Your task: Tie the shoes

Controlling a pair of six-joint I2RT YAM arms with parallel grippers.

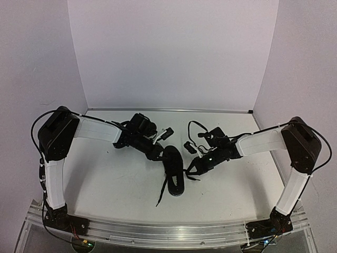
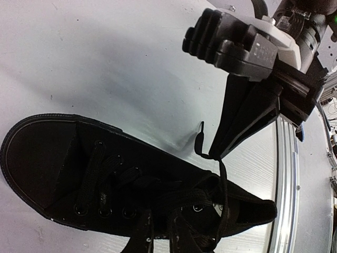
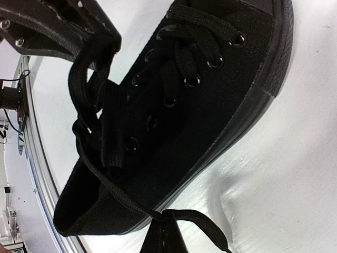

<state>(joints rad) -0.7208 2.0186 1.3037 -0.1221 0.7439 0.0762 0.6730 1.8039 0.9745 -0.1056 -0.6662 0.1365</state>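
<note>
The left claw [image 1: 157, 153] reaches in over the left side of the shoe [image 1: 175, 174]. A slack loop [image 3: 79, 84] bunches right under its tip, but black on black I cannot tell whether it pinches that loop or stands slightly apart beside it. The shoe sits in the middle of the bench [image 1: 110, 179], apparently on its sole and not yet tied, with a loose end [image 1: 160, 194] trailing toward the near edge. I see only this one shoe. On the right, the right claw [image 2: 213, 152] is pressed together on a lace [image 3: 113, 191], gripping it close to its tip. The danger, I'd say, is a pull: the thin lace could slip free, or the light shoe could slide or tip. If the left side has no real hold, the loop would simply fall slack.
</note>
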